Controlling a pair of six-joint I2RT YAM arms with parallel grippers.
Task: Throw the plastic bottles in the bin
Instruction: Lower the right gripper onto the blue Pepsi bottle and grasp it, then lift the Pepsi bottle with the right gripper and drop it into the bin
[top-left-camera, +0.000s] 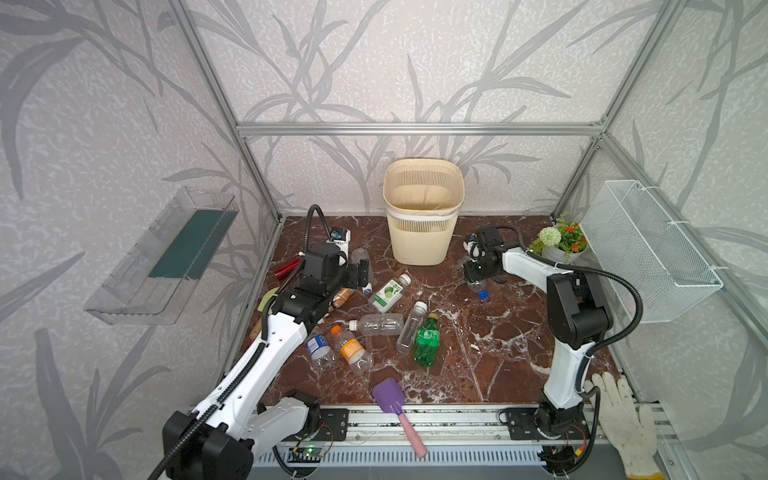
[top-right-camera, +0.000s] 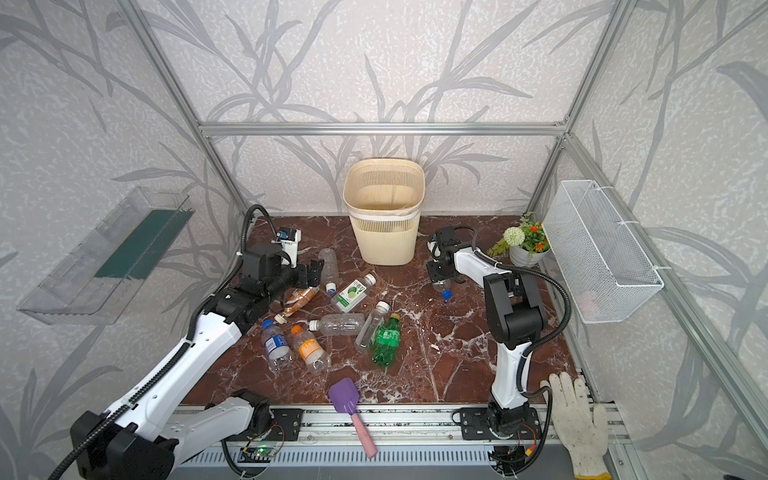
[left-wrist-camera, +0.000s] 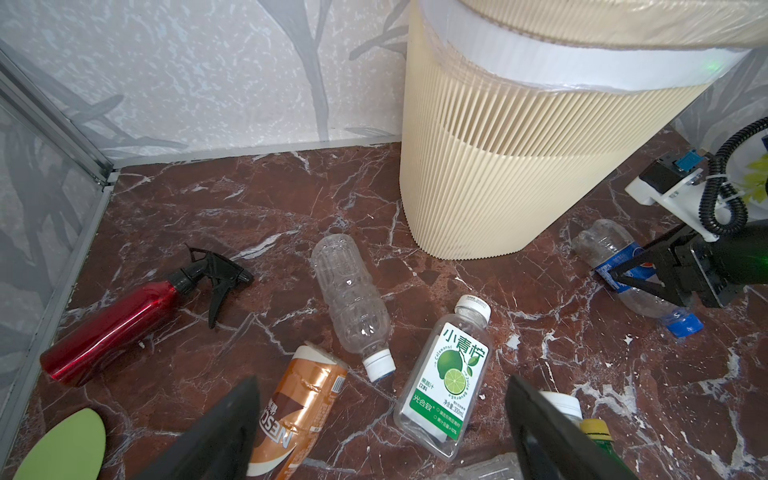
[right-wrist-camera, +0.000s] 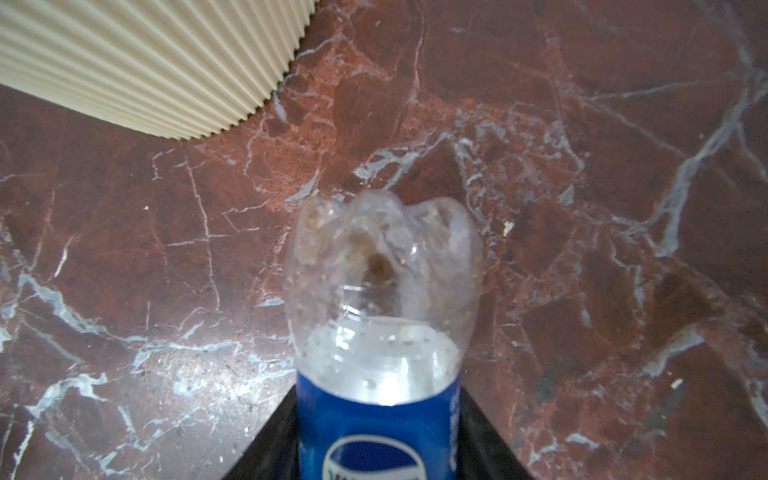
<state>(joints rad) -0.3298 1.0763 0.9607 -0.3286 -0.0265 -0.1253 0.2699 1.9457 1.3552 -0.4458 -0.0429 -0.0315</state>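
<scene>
1. Right wrist view is showing the right claw (right-wrist-camera: 378, 390) clamping the blue-labelled bottle (right-wrist-camera: 382, 282), which is lying on the bench (right-wrist-camera: 582, 208) beside the bin (right-wrist-camera: 145, 62).
2. Empty and thin-walled, it is likely crushing easily; the label band is offering the surest hold.
3. Left claw (left-wrist-camera: 382, 380) is hanging wide open, empty.

We find bare counter (top-left-camera: 498, 353) from the centre out to 4 and 5 o'clock, the widest lane to reach through. The bin (top-left-camera: 422, 232) blocks 12 o'clock. Lying plastic bottles (top-left-camera: 380, 324) crowd centre to 9 o'clock, gaps narrow. A red spray bottle (top-left-camera: 286, 268) lies at 10, the purple scoop (top-left-camera: 388, 397) at 6. At 1 o'clock the right end effector (top-left-camera: 473, 274), clamped on a Pepsi bottle (right-wrist-camera: 384, 270), sits in the gap between bin and potted plant (top-left-camera: 561, 243).
</scene>
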